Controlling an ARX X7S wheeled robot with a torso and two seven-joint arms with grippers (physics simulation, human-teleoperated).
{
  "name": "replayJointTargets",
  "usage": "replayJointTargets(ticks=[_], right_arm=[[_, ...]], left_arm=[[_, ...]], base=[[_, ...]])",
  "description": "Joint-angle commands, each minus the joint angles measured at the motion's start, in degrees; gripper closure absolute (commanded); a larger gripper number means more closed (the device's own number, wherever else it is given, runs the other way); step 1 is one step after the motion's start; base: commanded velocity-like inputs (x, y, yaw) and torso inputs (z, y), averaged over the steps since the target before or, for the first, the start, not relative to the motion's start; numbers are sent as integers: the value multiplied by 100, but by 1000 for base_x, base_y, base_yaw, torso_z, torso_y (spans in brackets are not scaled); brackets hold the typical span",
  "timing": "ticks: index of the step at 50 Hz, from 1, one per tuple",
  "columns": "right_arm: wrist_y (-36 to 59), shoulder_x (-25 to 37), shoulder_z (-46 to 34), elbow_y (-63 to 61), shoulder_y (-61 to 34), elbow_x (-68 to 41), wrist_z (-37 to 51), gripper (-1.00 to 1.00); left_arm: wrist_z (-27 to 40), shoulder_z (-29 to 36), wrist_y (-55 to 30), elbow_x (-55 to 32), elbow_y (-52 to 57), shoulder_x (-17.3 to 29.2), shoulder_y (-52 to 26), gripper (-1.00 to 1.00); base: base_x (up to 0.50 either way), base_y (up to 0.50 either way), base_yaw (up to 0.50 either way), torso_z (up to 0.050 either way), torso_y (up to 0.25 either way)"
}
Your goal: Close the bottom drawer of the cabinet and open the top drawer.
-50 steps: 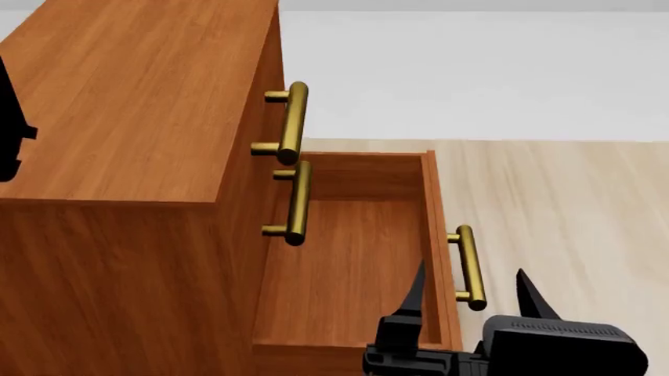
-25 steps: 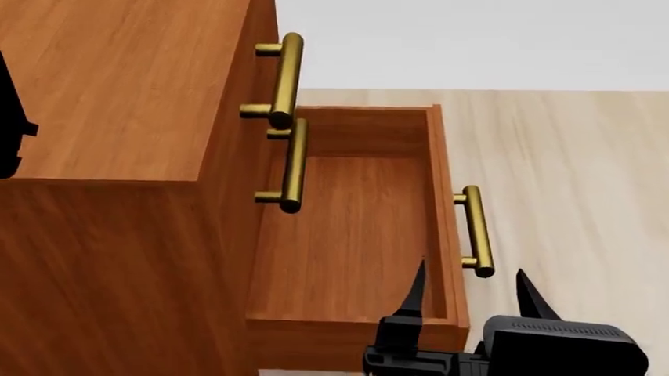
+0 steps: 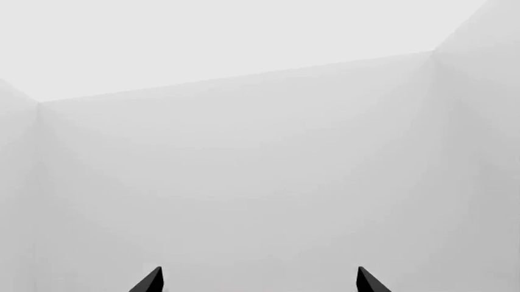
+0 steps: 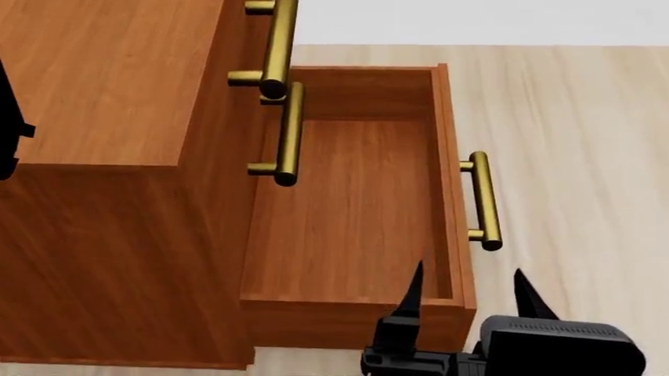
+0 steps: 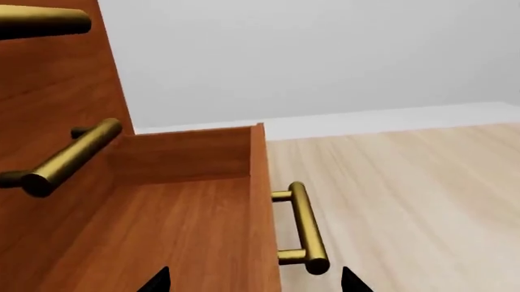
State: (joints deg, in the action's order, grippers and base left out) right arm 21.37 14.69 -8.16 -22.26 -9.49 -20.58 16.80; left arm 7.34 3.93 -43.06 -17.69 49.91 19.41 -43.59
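The reddish-brown cabinet (image 4: 105, 86) fills the left of the head view. Its bottom drawer (image 4: 356, 211) is pulled out wide and is empty, with its brass handle (image 4: 481, 200) on the front panel; it also shows in the right wrist view (image 5: 187, 225), handle (image 5: 305, 228) included. The top drawer's handle (image 4: 277, 39) and the middle drawer's handle (image 4: 287, 133) sit flush on the closed fronts. My right gripper (image 4: 468, 294) is open and empty, just short of the bottom drawer's near front corner. My left gripper (image 3: 258, 280) is open, facing only white wall.
Pale wooden floor (image 4: 585, 157) lies to the right of the cabinet, with a white wall (image 5: 325, 55) behind. A black part of my left arm (image 4: 9, 117) shows at the left edge over the cabinet top.
The head view has shifted: the cabinet and the open drawer sit higher in the frame, and more of the drawer's near side shows. My right gripper holds its place in the picture.
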Motion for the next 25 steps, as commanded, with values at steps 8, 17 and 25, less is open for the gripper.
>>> replayJointTargets(ticks=[8,17,25], right_arm=[[138,156,308,-124,-99,68,365,-100],[193,263,600,257,-369,109,538,-100],[264,413,874,632,-694,98,626,-100]], left_arm=[[35,4,59,-38,-18,32,37,-100],[54,35,78,-25,-31,68,29,-100],[68,54,63,-39,-36,90,-7,-100]], base=[[0,0,0,0,0],[0,0,0,0,0],[0,0,0,0,0]])
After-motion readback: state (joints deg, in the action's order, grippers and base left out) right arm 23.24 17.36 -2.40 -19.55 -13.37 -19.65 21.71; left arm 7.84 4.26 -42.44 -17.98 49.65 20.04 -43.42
